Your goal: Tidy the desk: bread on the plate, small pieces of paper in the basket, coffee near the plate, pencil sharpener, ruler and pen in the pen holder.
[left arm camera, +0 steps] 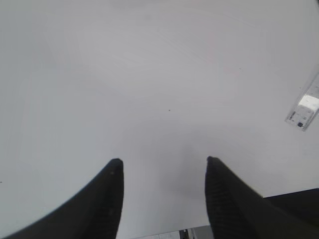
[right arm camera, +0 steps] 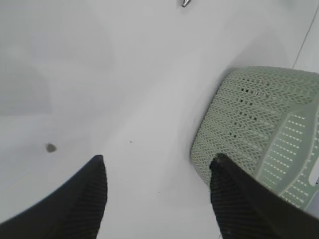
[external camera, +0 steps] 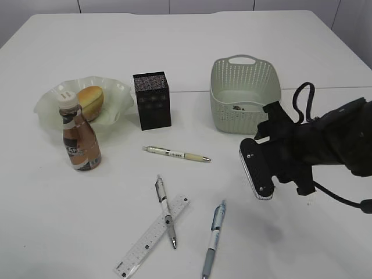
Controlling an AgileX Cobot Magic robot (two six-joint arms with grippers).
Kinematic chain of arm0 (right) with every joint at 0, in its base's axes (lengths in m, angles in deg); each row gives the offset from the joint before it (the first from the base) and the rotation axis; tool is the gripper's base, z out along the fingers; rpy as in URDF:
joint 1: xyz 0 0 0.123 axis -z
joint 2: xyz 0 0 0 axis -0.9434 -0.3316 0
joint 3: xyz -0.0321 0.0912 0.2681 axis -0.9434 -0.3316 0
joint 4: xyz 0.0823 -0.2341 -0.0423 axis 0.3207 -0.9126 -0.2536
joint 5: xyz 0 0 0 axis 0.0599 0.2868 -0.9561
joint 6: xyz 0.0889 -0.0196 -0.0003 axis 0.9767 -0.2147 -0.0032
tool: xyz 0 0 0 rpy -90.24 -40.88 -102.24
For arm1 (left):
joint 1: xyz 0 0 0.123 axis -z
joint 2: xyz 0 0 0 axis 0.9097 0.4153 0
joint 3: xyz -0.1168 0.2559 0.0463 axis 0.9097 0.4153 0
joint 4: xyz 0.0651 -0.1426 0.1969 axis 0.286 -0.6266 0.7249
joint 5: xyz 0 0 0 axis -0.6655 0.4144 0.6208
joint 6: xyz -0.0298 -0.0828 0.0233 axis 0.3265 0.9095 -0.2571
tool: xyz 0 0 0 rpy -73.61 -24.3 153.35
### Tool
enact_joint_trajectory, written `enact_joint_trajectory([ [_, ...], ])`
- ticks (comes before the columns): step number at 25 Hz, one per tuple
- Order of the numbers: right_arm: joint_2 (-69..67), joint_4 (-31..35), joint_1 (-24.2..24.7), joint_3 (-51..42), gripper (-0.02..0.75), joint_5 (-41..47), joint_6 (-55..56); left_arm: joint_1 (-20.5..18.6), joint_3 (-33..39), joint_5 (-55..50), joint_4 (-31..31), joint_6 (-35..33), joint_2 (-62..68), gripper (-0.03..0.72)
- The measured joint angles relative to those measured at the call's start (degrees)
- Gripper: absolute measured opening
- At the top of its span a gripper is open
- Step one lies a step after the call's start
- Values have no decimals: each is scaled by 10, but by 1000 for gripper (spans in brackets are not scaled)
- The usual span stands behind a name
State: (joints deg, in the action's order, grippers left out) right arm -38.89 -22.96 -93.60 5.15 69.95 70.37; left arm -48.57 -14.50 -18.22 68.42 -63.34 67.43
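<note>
The bread (external camera: 90,100) lies on the plate (external camera: 49,104), with the coffee (external camera: 80,136) standing right in front. The pen holder (external camera: 152,100) stands mid-desk and the basket (external camera: 244,93) to its right, small dark bits on its floor. One pen (external camera: 176,154) lies below the holder, a second pen (external camera: 165,210) lies across the ruler (external camera: 152,237) (left arm camera: 305,107), and a third pen (external camera: 214,237) lies nearby. My right gripper (external camera: 257,171) (right arm camera: 158,158) hovers open and empty by the basket (right arm camera: 249,124). My left gripper (left arm camera: 162,163) is open over bare desk (left arm camera: 149,74). No pencil sharpener shows.
A seam line crosses the desk (external camera: 192,52) behind the holder and basket. A small grey speck (right arm camera: 50,148) sits on the white surface left of the right gripper. A pen tip (right arm camera: 185,3) shows at the top edge of the right wrist view.
</note>
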Motion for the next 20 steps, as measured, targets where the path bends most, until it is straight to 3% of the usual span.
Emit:
enact_joint_trajectory([
  [7, 63, 1, -10, -39, 478, -40, -1, 0, 0, 1, -17, 0, 0, 387],
  [12, 105, 47, -42, -71, 478, -40, 23, 0, 0, 2, -33, 0, 0, 387],
  [16, 120, 145, -102, -80, 428, -16, 26, 0, 0, 2, -41, 0, 0, 386],
  [20, 121, 259, -152, -80, 300, 46, 27, 0, 0, 1, -49, 0, 0, 386],
])
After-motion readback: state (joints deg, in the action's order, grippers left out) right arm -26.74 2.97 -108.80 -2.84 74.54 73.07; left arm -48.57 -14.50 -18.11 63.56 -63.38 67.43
